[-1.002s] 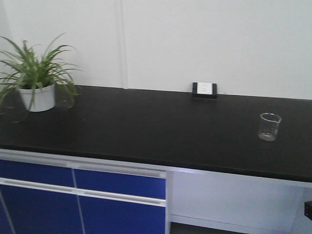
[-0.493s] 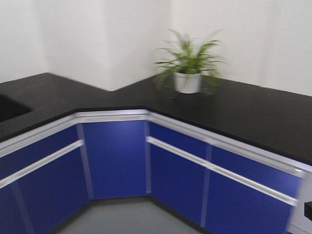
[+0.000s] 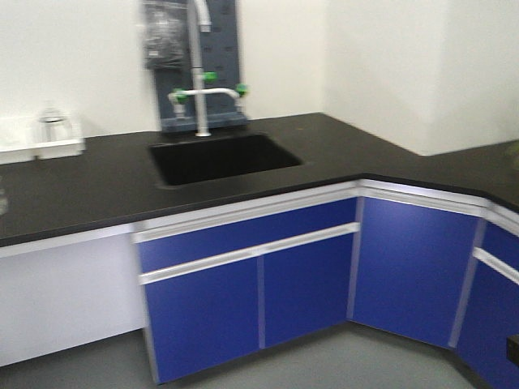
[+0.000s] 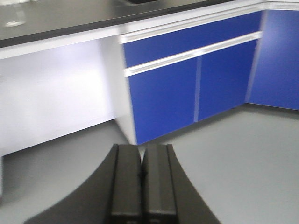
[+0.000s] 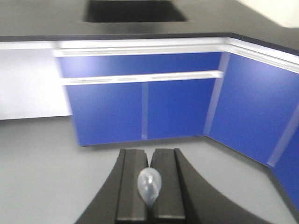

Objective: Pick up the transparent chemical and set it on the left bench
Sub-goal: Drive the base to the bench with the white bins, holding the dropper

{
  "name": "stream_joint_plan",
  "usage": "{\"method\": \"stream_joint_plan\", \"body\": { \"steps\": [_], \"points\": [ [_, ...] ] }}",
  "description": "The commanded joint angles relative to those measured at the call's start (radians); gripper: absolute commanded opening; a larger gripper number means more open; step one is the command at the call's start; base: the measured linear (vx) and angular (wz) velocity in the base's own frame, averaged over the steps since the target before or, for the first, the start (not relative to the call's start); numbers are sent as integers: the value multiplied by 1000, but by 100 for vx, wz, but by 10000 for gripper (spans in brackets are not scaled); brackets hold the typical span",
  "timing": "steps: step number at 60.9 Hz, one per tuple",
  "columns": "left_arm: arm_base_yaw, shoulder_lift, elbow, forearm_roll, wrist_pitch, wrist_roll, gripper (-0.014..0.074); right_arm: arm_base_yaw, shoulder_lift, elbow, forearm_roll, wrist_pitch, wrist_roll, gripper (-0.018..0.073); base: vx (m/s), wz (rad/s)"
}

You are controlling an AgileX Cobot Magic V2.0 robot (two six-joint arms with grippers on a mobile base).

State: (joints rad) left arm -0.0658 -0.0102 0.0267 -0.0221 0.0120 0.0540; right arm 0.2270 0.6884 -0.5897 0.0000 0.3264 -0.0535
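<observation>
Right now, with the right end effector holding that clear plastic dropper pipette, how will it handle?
The clear plastic dropper pipette looks thin-walled, so it is probably very light. Its rounded bulb sits pinched in the closed right end effector; it likely squashes easily and could slip if jolted.

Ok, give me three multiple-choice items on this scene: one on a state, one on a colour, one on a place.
1. The left gripper is:
A. wide open
B. half open
C. shut, empty

2. The tap handles above the basin are:
A. green
B. red
C. yellow

3. The clear pipette is:
A. in the left gripper
B. in the right gripper
C. in neither gripper

Answers:
1. C: in the left wrist view its fingers meet with nothing between them.
2. A: the front view shows the handles bright green.
3. B: in the right wrist view the bulb sticks out between its closed fingers.
</observation>
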Motion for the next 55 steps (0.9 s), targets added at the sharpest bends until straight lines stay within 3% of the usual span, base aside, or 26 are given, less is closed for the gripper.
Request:
{"method": "stream_joint_plan", "body": {
  "steps": [1,55],
  "points": [
    [-2,-19,16,-1,-78,-8,-3,1,-6,-35,0,-76,-9,0,1,80],
    [-2,-19,16,-1,-78,-8,-3,1,-5,-35,0,-77,-9,0,18,73]
  ]
}}
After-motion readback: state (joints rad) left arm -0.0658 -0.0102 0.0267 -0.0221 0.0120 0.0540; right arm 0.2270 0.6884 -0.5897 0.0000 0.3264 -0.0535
